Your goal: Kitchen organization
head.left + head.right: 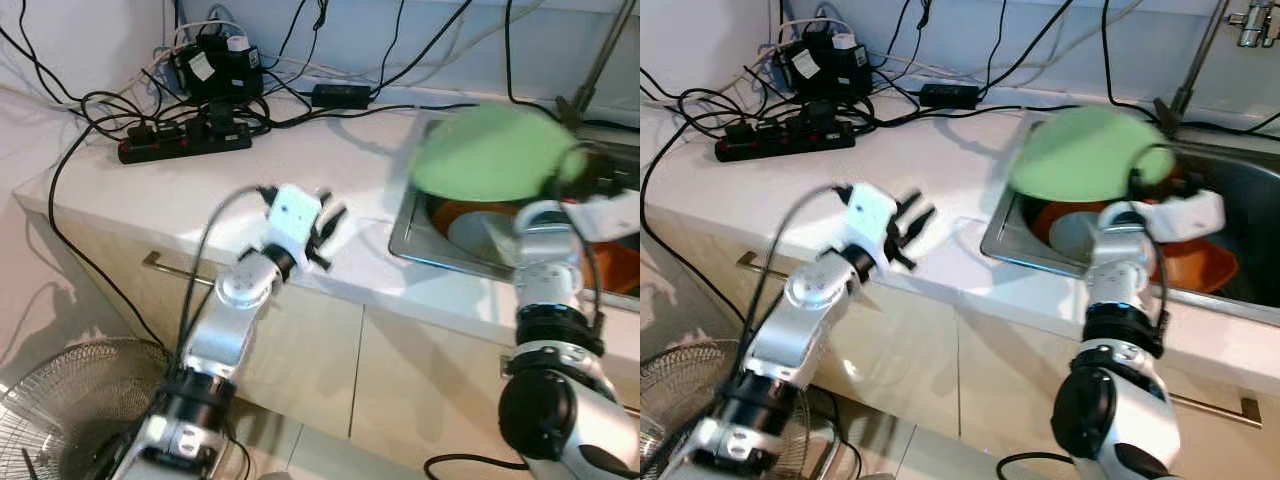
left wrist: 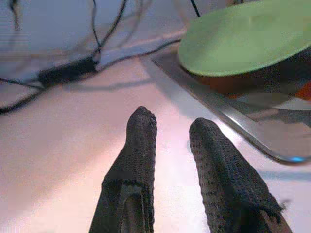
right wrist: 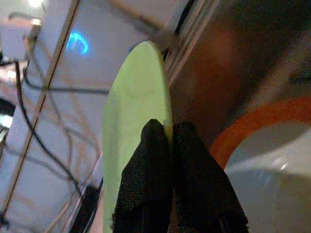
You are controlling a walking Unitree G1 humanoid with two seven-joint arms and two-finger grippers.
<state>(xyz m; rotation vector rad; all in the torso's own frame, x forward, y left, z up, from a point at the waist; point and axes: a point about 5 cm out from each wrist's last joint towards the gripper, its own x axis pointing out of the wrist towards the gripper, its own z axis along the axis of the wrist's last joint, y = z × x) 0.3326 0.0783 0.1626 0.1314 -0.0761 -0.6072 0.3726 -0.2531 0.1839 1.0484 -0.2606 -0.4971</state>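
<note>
The green plate (image 1: 1088,152) appeared blurred in both head views, so its edge was hard to make out, and it hid much of the sink (image 1: 1005,245) behind it. In the basin, partly covered by the plate and by the right arm, sat an orange bowl (image 1: 1200,265) with a grey dish (image 1: 1070,238) against it; how they were stacked could not be told. The faucet (image 1: 1252,22) was cut off at the top of the frame.

The right gripper (image 3: 170,141) held the plate by its rim above the sink's left side. In the right wrist view the two black fingers (image 3: 146,160) were closed narrowly on the plate's thin edge, one on each face, with the plate standing edge-on away from them.

The left gripper (image 2: 170,127) hovered over the white surface (image 1: 940,150) just left of the sink, touching nothing. Its fingers (image 2: 141,136) stood a small gap apart and pointed toward the sink's steel rim, with the plate beyond them and well clear of their tips.

Farther left of the sink, at the back of the surface, lay a black power strip (image 1: 785,140) in a tangle of cables (image 1: 700,110). Below the surface, a fan's (image 1: 70,400) wire guard was cut off at the lower corner.
</note>
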